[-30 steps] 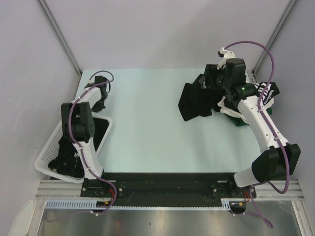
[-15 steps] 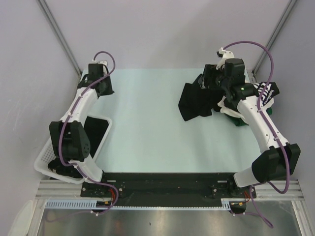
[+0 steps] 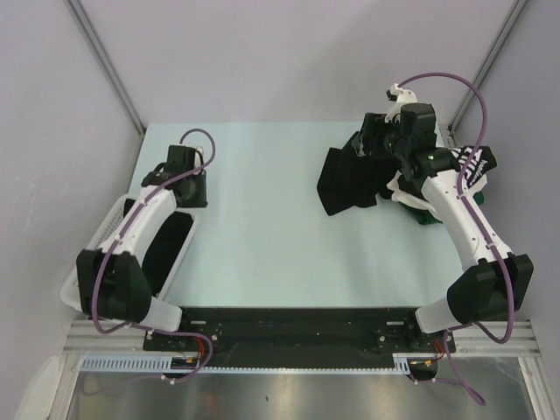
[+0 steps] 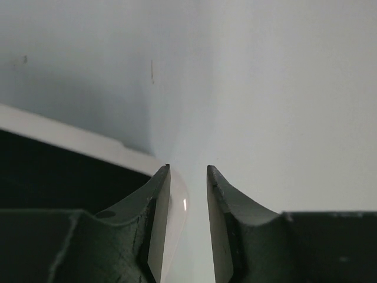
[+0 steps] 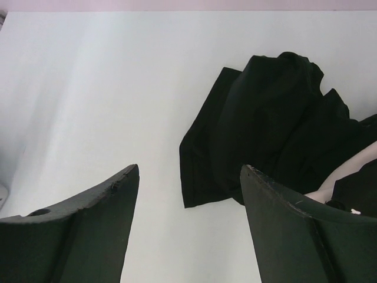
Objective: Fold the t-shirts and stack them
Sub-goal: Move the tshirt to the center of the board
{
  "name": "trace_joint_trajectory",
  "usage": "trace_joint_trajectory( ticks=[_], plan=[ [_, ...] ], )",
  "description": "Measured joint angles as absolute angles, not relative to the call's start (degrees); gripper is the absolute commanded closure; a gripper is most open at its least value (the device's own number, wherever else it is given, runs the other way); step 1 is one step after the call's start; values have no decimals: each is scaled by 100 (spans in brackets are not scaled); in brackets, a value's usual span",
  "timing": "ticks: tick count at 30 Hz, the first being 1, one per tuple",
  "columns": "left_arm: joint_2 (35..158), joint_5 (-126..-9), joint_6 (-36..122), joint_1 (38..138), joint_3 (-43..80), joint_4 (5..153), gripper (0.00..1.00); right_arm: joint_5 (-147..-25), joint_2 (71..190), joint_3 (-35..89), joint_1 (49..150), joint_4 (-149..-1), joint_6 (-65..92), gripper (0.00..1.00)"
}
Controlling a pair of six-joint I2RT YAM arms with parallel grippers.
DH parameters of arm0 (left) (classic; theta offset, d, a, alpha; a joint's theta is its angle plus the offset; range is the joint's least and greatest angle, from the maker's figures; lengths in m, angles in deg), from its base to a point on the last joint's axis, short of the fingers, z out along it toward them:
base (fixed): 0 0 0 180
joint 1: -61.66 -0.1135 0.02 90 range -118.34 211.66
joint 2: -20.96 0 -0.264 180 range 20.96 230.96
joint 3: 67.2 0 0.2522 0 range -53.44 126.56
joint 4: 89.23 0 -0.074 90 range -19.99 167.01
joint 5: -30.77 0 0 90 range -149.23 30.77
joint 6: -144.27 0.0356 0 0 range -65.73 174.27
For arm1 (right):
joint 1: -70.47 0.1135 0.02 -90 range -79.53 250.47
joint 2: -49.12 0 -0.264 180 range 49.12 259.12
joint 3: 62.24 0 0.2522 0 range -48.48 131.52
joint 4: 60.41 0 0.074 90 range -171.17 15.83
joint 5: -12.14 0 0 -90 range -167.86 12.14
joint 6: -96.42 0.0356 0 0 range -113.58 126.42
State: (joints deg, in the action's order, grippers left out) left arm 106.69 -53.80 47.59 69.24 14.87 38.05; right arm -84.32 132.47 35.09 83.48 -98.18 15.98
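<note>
White mesh basket (image 3: 94, 243), pale green table (image 3: 262, 227)

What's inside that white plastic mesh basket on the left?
Only black cloth, probably t-shirts, shows in the white plastic mesh basket. The white left arm reaches over it and covers the rest.

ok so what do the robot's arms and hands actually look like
The left arm and right arm have white link shells, bulky black joint housings and a purple cable looping alongside. A small green light glows near the right wrist. The left hand and right hand each have two dark, wedge-shaped fingers.
</note>
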Motion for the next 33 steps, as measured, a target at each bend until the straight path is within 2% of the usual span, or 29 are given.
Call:
trace_joint_trajectory(
  ticks=[7, 21, 25, 29, 33],
  plan=[
    [9603, -5030, 4724, 6921, 1092, 3481, 63, -8583, 13317, 3509, 8335, -9744, 1721, 25],
    [9430, -5026, 4669, 7005, 296, 3223, 67, -8705, 13330, 3507, 8335, -9663, 1830, 25],
    [9369, -4993, 4674, 7055, 156, 3228, 74, -8729, 13330, 3507, 8335, -9656, 1830, 25],
    [9371, -4951, 4680, 7105, 145, 3230, 85, -8738, 13330, 3507, 8335, -9659, 1830, 25],
    [9434, -4875, 4711, 7147, 165, 3260, 90, -8738, 13330, 3507, 8333, -9659, 1828, 25]
  ],
)
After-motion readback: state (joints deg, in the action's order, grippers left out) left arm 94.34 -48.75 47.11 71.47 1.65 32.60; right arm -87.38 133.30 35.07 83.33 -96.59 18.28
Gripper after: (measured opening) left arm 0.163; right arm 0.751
